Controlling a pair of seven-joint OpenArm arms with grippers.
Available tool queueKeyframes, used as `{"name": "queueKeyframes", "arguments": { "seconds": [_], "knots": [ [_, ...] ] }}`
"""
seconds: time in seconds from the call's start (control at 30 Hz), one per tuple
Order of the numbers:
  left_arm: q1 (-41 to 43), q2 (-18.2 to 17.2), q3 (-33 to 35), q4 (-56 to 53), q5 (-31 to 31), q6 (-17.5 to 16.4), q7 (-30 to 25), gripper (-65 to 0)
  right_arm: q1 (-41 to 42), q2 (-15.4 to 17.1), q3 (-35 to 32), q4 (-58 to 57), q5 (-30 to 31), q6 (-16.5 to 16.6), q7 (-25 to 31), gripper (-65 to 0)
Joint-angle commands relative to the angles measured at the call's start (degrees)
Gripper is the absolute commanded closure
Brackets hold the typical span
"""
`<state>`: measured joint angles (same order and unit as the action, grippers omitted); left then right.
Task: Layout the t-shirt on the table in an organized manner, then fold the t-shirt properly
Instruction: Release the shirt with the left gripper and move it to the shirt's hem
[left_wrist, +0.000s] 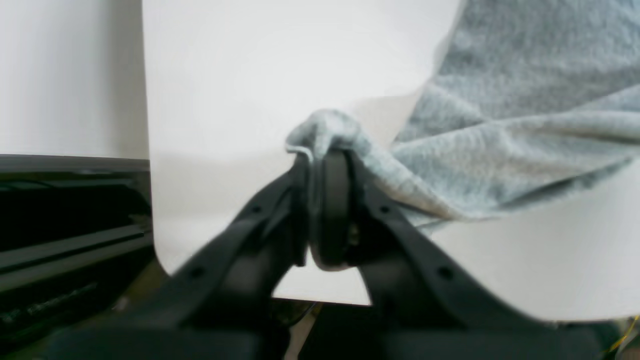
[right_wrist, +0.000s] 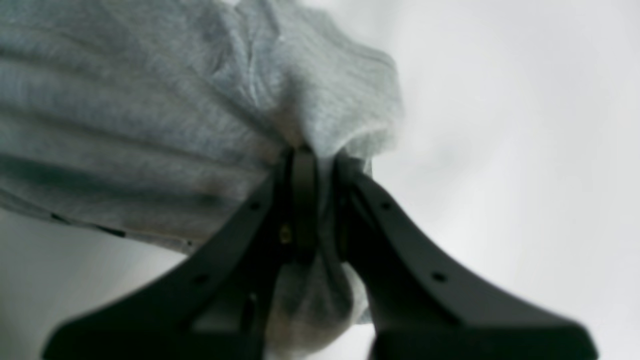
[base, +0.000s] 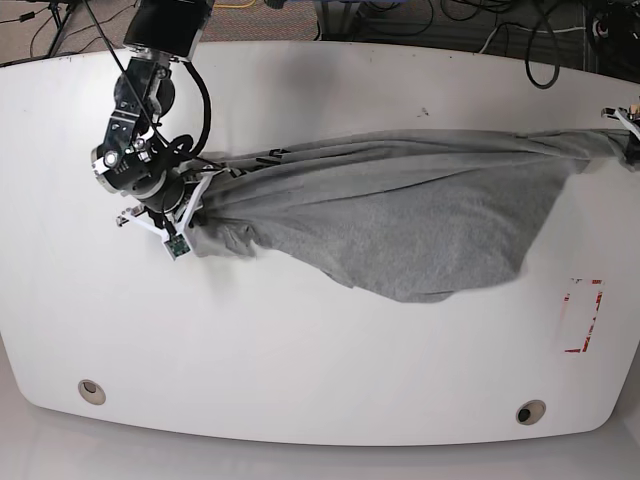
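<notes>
The light grey t-shirt (base: 400, 215) is stretched across the white table (base: 300, 340) as a long bunched band whose middle sags toward the front. At its left end in the base view, my right gripper (base: 198, 188) is shut on a gathered bunch of fabric. The right wrist view shows cloth (right_wrist: 200, 100) wedged between the fingers of that gripper (right_wrist: 317, 155). My left gripper (left_wrist: 317, 157) is shut on a thin folded edge of the shirt (left_wrist: 500, 150) near the table's rounded corner. In the base view this arm shows only at the far right edge.
Two round grey grommets (base: 91, 390) (base: 530, 411) sit near the table's front edge. A red-outlined rectangle (base: 583, 315) is marked at the right. Cables lie on the floor behind the table. A dark frame (left_wrist: 70, 225) stands beyond the table's edge in the left wrist view.
</notes>
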<state>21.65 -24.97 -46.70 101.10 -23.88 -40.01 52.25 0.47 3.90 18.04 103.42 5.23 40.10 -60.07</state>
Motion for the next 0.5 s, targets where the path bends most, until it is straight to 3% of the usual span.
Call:
{"name": "queueKeyframes", "arguments": {
  "seconds": [0.0, 0.1, 0.27, 0.47],
  "knots": [
    [-0.3, -1.1, 0.3, 2.6, -0.7, 0.0, -1.1, -14.6, 0.3, -0.4, 0.1, 1.1, 0.3, -0.1, 2.4, -0.8],
    [-0.5, -1.1, 0.3, 4.1, -0.9, 0.0, 0.4, -25.4, 0.1, -0.5, 0.0, 1.1, 0.3, -0.1, 2.8, -0.8],
    [-2.8, -1.1, 0.2, 5.1, -5.9, 0.0, 6.3, -37.2, 0.0, -0.5, 0.0, 1.1, 0.3, -0.1, 2.8, -0.8],
    [-7.5, -1.7, 0.1, 4.9, -13.3, 0.0, 11.7, -37.4, 0.3, -0.5, 0.0, 1.1, 0.2, -0.1, 2.8, -0.8]
  ]
}}
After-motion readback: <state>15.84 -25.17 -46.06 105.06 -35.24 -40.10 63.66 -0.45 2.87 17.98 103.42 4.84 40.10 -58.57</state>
